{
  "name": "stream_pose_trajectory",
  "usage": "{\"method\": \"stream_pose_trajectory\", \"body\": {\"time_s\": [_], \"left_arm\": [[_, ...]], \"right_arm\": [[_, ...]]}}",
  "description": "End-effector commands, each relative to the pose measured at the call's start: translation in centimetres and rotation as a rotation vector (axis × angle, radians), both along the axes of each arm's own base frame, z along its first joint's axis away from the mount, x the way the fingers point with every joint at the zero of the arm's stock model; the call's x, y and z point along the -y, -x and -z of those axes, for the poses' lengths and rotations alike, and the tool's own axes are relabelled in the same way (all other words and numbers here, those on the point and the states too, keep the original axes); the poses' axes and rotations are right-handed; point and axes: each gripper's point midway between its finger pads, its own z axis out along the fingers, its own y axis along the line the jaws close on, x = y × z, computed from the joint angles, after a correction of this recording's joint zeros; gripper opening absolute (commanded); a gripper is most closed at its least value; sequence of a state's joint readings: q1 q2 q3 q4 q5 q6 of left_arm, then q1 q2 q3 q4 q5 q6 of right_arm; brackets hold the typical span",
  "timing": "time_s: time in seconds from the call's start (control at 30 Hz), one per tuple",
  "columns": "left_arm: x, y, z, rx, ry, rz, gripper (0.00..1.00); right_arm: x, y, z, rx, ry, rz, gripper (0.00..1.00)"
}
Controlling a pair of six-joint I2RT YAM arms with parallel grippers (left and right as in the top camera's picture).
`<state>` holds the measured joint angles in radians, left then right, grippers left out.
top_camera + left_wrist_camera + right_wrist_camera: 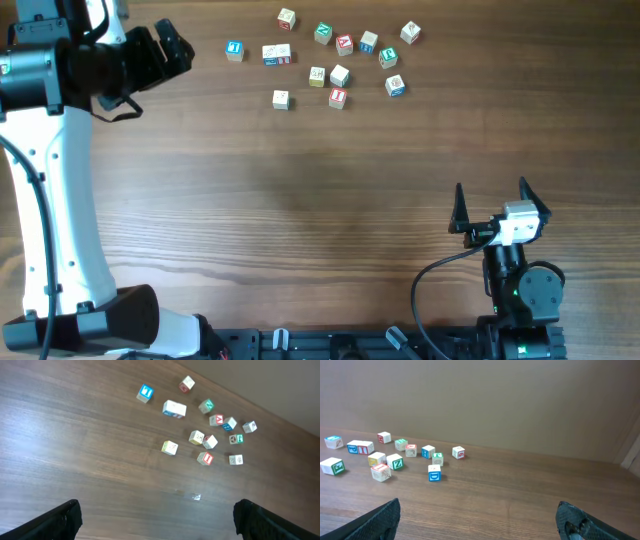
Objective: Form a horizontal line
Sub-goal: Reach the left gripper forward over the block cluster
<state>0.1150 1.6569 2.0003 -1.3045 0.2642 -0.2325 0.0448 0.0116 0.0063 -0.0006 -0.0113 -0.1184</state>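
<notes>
My left tool point(178, 50) – jaws spread wide, nothing between them – hovers over the far left of the tabletop point(300, 200). My right tool point(490, 205) is likewise wide open and empty, low at the near right by its base.

Just beside the left tool lies a blue-faced cube point(234, 50). Next comes a pair of cubes point(276, 53) that seem to touch side by side. Beyond them the other cubes point(340, 75) lie scattered along the far edge, turned every way, most apart.

Judgement: the horizontal line is not yet begun – at best that pair could seed it. All gathering and aligning is left.

The bare wood mid-tabletop offers room. The tight middle of the cluster may hinder a clean grip, and the right tool is well apart from it.
</notes>
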Motion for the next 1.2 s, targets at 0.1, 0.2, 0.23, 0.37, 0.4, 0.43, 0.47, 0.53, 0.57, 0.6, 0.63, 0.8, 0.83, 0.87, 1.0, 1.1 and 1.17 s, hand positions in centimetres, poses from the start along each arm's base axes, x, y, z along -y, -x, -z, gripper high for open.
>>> {"method": "stream_pose_trajectory", "body": {"time_s": [0.1, 0.2, 0.23, 0.37, 0.4, 0.43, 0.47, 0.53, 0.57, 0.6, 0.63, 0.8, 0.83, 0.87, 1.0, 1.1, 1.17], "left_arm": [[-0.2, -2.3, -2.7, 0.142, -0.003, 0.004, 0.19], [-0.3, -4.2, -3.4, 0.199, 0.032, -0.040, 0.04], [-0.1, -4.7, -3.5, 0.212, 0.031, -0.034, 0.04], [2.3, -7.9, -1.8, 0.228, 0.022, 0.019, 0.04], [2.9, -8.6, -1.2, 0.226, 0.017, 0.027, 0.04], [3.6, -9.3, -0.6, 0.223, 0.012, 0.039, 0.04], [4.7, -10.5, 0.8, 0.211, 0.001, 0.056, 0.04], [6.1, -11.9, 3.2, 0.182, -0.025, 0.069, 0.04], [6.8, -12.5, 4.4, 0.169, -0.036, 0.077, 0.04], [8.1, -13.5, 6.1, 0.155, -0.046, 0.095, 0.04], [9.0, -14.1, 7.1, 0.149, -0.046, 0.110, 0.04], [15.4, -17.1, 13.9, 0.126, -0.041, 0.214, 0.04], [16.4, -17.4, 15.1, 0.125, -0.043, 0.228, 0.05], [17.0, -17.7, 15.8, 0.125, -0.051, 0.233, 0.05], [20.2, -18.4, 19.6, 0.123, -0.067, 0.273, 0.06], [21.8, -18.3, 21.9, 0.104, -0.071, 0.299, 0.27], [22.2, -18.2, 23.3, 0.086, -0.104, 0.293, 0.38]], "right_arm": [[-0.1, 0.0, -0.2, 0.010, 0.010, -0.008, 1.00], [-0.1, 0.0, -0.2, 0.010, 0.010, -0.008, 1.00], [-0.1, 0.0, -0.2, 0.010, 0.010, -0.008, 1.00], [-0.1, 0.0, -0.2, 0.010, 0.010, -0.008, 1.00], [-0.1, 0.0, -0.2, 0.010, 0.010, -0.008, 1.00], [-0.1, 0.0, -0.2, 0.010, 0.010, -0.008, 1.00], [-0.1, 0.0, -0.2, 0.010, 0.010, -0.008, 1.00], [-0.1, 0.0, -0.2, 0.010, 0.010, -0.008, 1.00], [-0.1, 0.0, -0.2, 0.010, 0.010, -0.008, 1.00], [-0.1, 0.0, -0.2, 0.010, 0.010, -0.008, 1.00], [-0.1, 0.0, -0.2, 0.010, 0.010, -0.008, 1.00], [-0.1, 0.0, -0.2, 0.010, 0.010, -0.008, 1.00], [-0.1, 0.0, -0.2, 0.010, 0.010, -0.008, 1.00], [-0.1, 0.0, -0.2, 0.010, 0.010, -0.008, 1.00], [-0.1, 0.0, -0.2, 0.010, 0.010, -0.008, 1.00], [-0.1, 0.0, -0.2, 0.010, 0.010, -0.008, 1.00], [-0.1, 0.0, -0.2, 0.010, 0.010, -0.008, 1.00]]}}
